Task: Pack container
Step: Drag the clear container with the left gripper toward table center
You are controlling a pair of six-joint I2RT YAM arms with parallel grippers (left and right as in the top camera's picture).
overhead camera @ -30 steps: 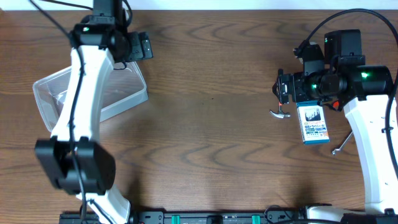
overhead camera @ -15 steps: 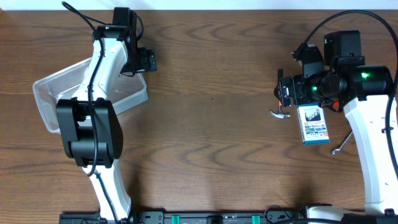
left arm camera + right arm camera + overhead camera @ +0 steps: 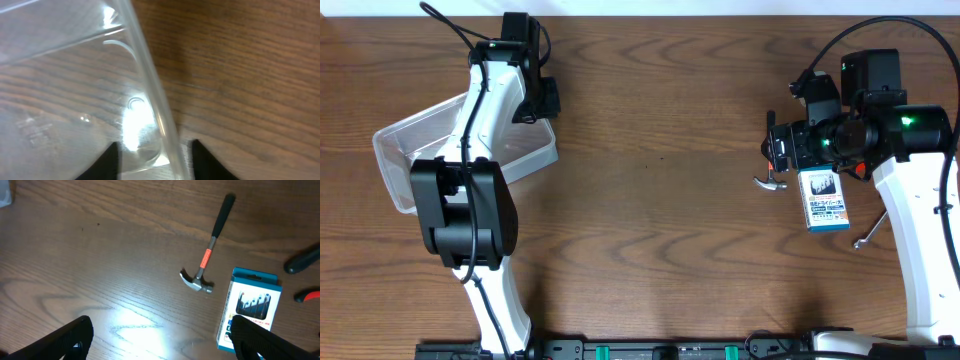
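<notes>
On table (image 3: pixel 650 200), left side: left gripper (image 3: pixel 156 160) was closing on container (image 3: pixel 405 150) wall; right gripper (image 3: pixel 160 340) hung spread near hammer (image 3: pixel 207 260) and box (image 3: pixel 252 305).

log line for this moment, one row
left claw: closing, container rim between its fingers | right claw: open, near hammer and blue box | held: nothing
</notes>
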